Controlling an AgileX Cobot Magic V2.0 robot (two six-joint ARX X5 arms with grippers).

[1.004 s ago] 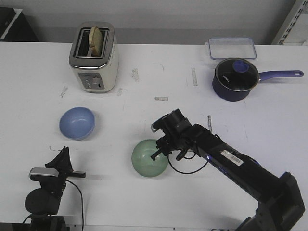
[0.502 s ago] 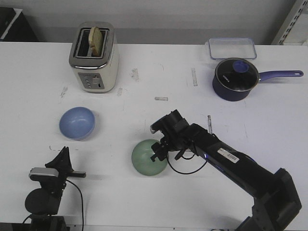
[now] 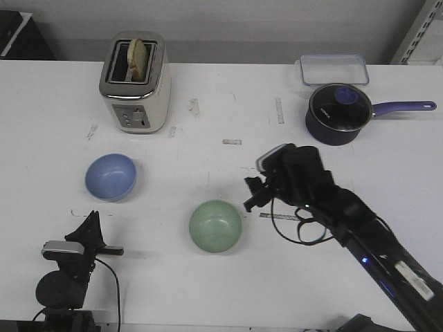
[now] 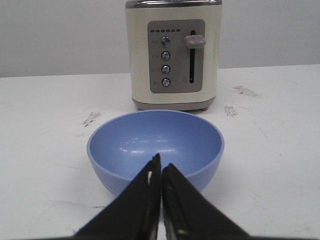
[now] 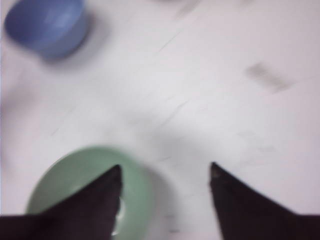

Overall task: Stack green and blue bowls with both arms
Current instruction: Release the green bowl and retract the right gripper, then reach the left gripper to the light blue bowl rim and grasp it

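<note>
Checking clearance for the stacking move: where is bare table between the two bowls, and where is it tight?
Bare table lies between the periwinkle blue bowl and mint green bowl. It's tight right of the green bowl, by the right claw, open. The cream toaster stands behind the blue bowl.

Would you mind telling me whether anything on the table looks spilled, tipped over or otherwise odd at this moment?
Nothing looks spilled or tipped. The green bowl and blue bowl both sit upright and apart, the saucepan has its lid on, and the toaster stands square with a slice up. The only blemishes are dark scuff marks on the white table.
</note>
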